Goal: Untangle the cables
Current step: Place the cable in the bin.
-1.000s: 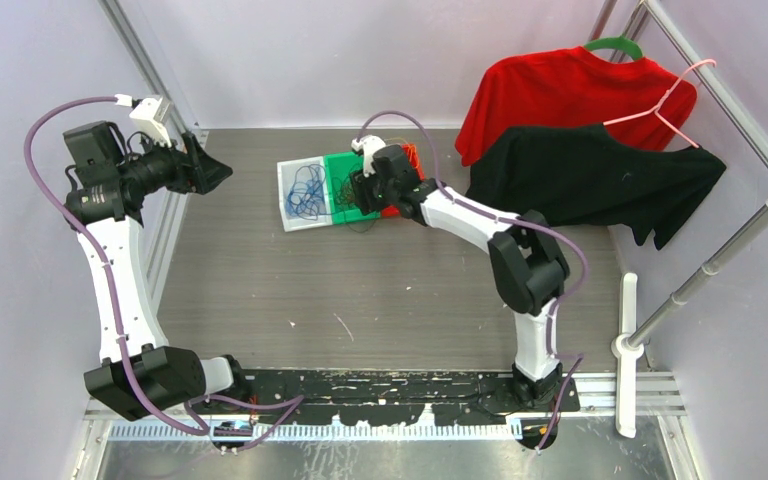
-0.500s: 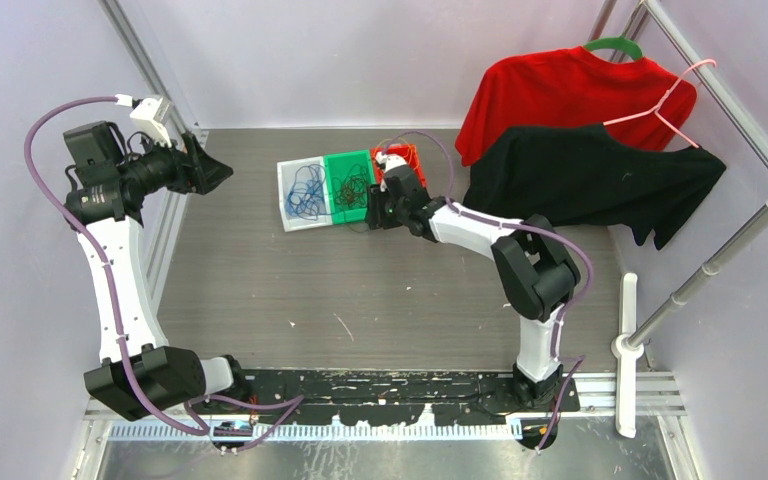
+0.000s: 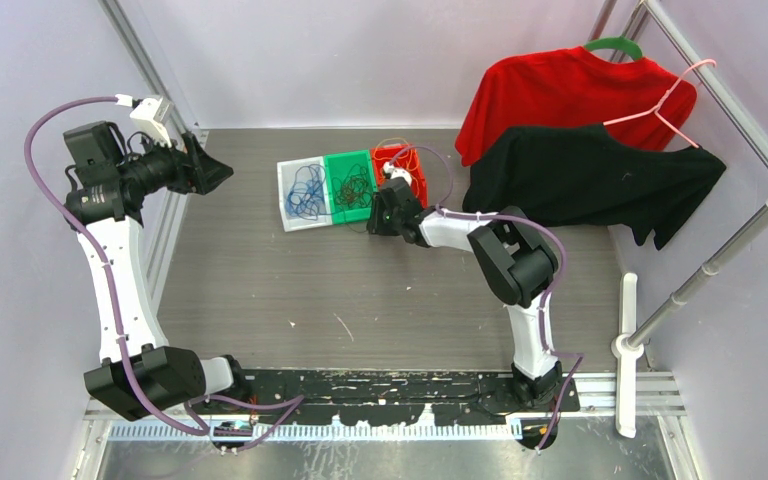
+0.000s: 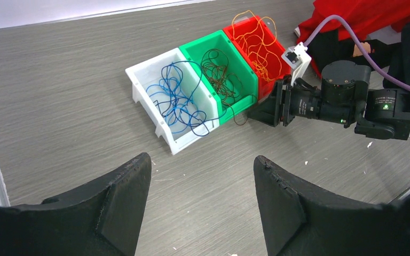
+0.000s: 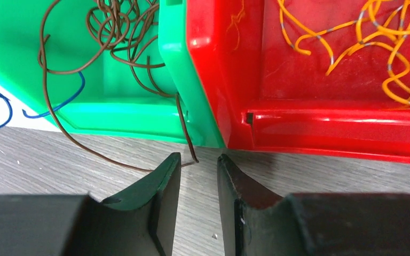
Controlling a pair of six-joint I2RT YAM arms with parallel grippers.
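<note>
The cables lie sorted in three bins side by side: blue ones (image 4: pixel 176 98) in the white bin (image 3: pixel 285 215), brown ones (image 5: pixel 107 32) in the green bin (image 5: pixel 128 114), orange ones (image 5: pixel 373 32) in the red bin (image 5: pixel 325 128). One brown strand (image 5: pixel 58 128) spills over the green bin's front onto the table. Its end hangs right at the mouth of my right gripper (image 5: pixel 198 157), which sits low on the table before the green-red seam, open by a narrow gap, clamping nothing. My left gripper (image 4: pixel 203 157) is raised at the far left, open and empty.
A red shirt (image 3: pixel 570 95) and a black shirt (image 3: pixel 590 180) hang on a rack at the back right, with a pink wire hanger (image 3: pixel 675 95) above them. The rack's white foot (image 3: pixel 627 345) stands at the right. Walls close in the left and back.
My right gripper has come off the bins, dropping to the table in front of them, and its jaws have narrowed. The left arm has not moved.
</note>
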